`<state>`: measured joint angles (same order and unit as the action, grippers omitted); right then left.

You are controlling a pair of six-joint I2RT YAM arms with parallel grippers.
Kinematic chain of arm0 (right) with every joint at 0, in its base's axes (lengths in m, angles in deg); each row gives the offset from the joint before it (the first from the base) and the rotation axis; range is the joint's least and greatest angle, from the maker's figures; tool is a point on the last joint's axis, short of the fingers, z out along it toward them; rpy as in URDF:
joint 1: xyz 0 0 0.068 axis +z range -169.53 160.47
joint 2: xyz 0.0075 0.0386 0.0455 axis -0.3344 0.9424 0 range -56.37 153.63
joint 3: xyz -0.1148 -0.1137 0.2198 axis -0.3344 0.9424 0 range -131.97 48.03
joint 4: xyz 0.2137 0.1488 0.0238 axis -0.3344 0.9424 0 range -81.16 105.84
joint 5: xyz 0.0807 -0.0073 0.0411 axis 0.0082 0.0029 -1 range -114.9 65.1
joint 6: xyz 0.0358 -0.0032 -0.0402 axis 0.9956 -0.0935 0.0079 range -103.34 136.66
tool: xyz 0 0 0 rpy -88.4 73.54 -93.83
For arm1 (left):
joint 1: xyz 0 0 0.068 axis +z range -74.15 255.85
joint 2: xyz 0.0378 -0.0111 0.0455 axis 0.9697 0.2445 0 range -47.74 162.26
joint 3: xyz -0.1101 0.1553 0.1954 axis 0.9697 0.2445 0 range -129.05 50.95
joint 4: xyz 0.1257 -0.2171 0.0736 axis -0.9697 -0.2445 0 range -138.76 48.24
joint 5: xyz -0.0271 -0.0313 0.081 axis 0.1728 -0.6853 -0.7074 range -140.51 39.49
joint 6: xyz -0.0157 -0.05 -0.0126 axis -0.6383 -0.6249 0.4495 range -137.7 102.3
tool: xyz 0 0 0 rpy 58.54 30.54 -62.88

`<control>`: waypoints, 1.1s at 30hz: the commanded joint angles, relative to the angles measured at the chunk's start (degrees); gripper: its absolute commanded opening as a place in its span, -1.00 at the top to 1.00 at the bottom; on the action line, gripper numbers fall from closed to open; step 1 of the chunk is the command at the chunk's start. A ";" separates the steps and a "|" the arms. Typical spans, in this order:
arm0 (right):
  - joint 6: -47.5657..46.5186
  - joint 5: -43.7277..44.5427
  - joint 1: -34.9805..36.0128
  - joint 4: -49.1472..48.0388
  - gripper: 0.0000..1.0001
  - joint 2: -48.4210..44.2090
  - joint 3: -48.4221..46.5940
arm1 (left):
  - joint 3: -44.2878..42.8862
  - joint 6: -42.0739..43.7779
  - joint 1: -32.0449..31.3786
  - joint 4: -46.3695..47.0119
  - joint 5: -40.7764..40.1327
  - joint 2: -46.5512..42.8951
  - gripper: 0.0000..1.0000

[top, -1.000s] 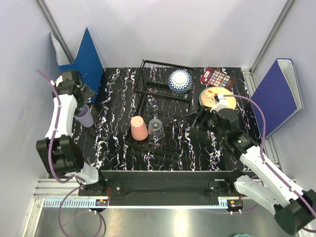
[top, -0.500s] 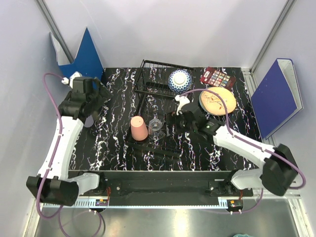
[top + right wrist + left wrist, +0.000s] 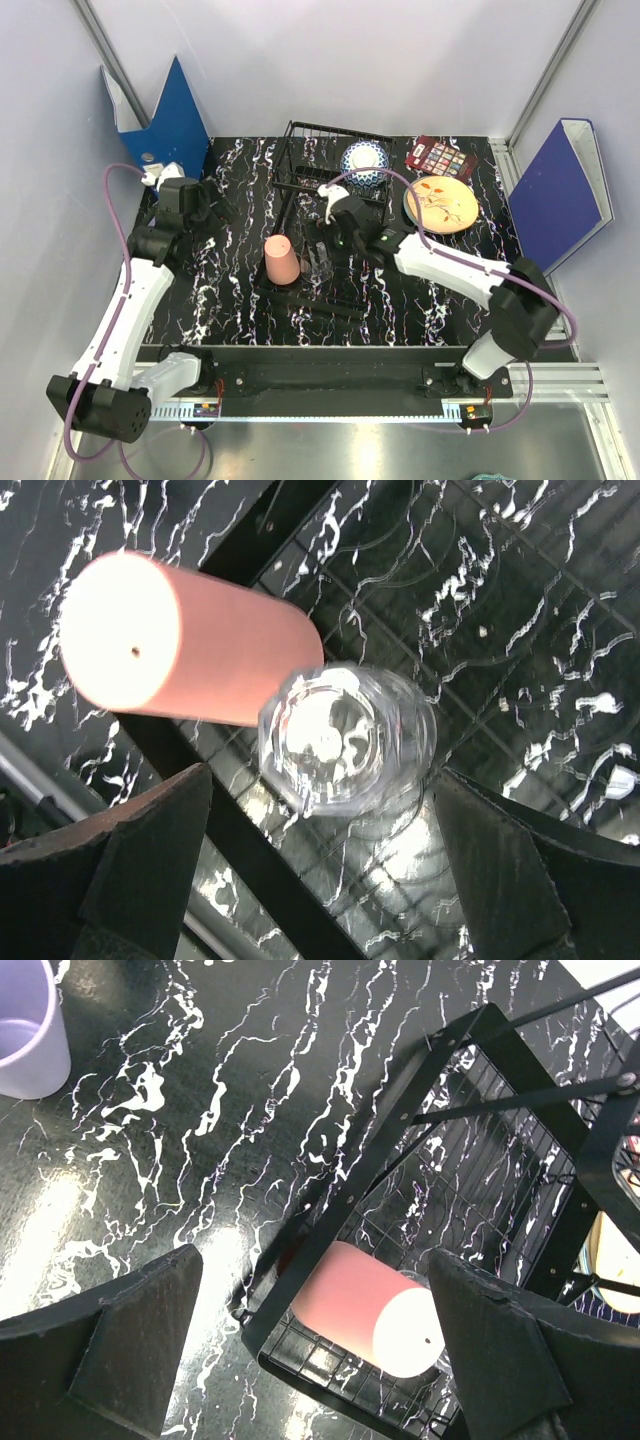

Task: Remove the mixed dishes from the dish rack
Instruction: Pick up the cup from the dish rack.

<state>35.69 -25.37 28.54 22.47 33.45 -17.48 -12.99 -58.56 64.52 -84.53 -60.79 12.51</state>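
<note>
One salmon cup [image 3: 281, 260], one glass cup [image 3: 345, 735], one bowl [image 3: 364, 160], left fingers [image 3: 130, 1350], right fingers [image 3: 130, 870] spread, empty

Black wire dish rack [image 3: 400, 1128], partly unloaded.
Salmon-pink cup [image 3: 282, 260] and clear glass cup [image 3: 345, 735] are standing inverted in its tray, blue-and-white bowl [image 3: 364, 160] is sitting in its basket; lavender cup [image 3: 25, 1025] and patterned plate [image 3: 440, 203] are resting outside.

3 cups [image 3: 282, 262] [image 3: 318, 258] [image 3: 25, 1030], 1 plate [image 3: 440, 204], 1 bowl [image 3: 363, 160], 1 rack [image 3: 330, 180].
</note>
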 commanded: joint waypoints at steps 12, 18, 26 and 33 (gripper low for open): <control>-1.98 3.90 0.44 1.31 -1.00 10.38 -5.24 | 3.74 1.05 -0.88 5.41 2.28 -3.03 -0.98; -1.45 4.25 0.44 1.49 -1.00 9.58 -2.69 | 4.53 0.61 -1.06 6.37 2.99 -2.50 -0.98; 0.84 4.86 1.67 -2.29 -1.00 8.18 2.32 | 6.02 0.08 -1.50 6.81 2.90 -3.03 -0.98; 1.80 6.36 2.72 -3.52 -0.98 7.39 3.90 | 6.02 -0.10 -1.67 6.99 2.73 -3.56 -0.98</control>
<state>34.03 -19.12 29.79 11.60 40.12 -16.96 -7.07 -58.25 63.18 -80.59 -58.83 10.45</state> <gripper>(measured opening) 0.993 0.985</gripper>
